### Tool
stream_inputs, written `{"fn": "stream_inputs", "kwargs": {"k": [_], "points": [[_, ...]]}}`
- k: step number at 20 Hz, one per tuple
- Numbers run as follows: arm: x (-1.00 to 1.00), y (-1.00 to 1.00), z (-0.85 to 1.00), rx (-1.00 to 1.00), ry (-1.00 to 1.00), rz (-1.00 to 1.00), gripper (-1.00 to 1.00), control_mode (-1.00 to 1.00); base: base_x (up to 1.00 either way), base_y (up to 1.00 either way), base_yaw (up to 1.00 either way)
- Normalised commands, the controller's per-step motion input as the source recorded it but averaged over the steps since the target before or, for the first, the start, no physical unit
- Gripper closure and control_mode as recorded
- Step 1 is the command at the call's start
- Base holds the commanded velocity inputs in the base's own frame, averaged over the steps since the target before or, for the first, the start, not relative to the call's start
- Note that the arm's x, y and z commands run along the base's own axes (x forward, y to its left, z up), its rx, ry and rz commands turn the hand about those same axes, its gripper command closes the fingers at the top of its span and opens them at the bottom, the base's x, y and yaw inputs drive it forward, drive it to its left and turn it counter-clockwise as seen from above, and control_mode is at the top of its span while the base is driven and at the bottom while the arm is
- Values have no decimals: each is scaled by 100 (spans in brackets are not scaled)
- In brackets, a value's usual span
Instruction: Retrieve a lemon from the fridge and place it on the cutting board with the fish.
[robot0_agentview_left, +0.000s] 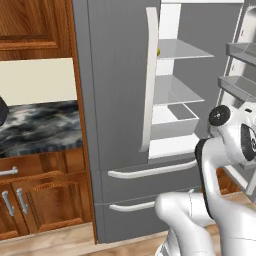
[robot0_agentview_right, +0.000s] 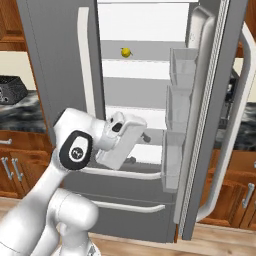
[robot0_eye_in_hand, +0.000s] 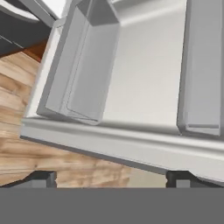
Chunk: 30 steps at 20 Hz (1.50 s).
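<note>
Wood-cabinet kitchen surrounding grey fridge (robot0_agentview_right: 55, 50), right door standing open. White interior, glass shelves: lemon (robot0_agentview_right: 125, 52), small, yellow, roundish, sitting on upper shelf. Door bins (robot0_agentview_right: 181, 65) translucent. Arm bending low before the opening; gripper (robot0_eye_in_hand: 111, 177) spreading wide, holding nothing, facing the door's inner panel.

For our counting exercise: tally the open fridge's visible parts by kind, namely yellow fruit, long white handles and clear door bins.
Small yellow lemon: 1
Long white curved handles: 4
Clear door bins: 3
Total: 8
</note>
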Motion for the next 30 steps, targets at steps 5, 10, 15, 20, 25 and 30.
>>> {"fn": "stream_inputs", "kwargs": {"k": [5,10,15,20,25,30], "points": [[36,90,-42,31,-3,-35,-100,-100,0,0,0],[0,14,-37,67,-19,-25,-100,-100,0,0,0],[-2,7,-16,63,-26,-2,-100,-100,0,0,0],[0,36,5,40,-32,1,-100,-100,0,0,0],[5,73,35,-12,-29,16,-100,-100,0,0,0],[0,60,37,-13,-15,7,-100,-100,0,0,0]]}}
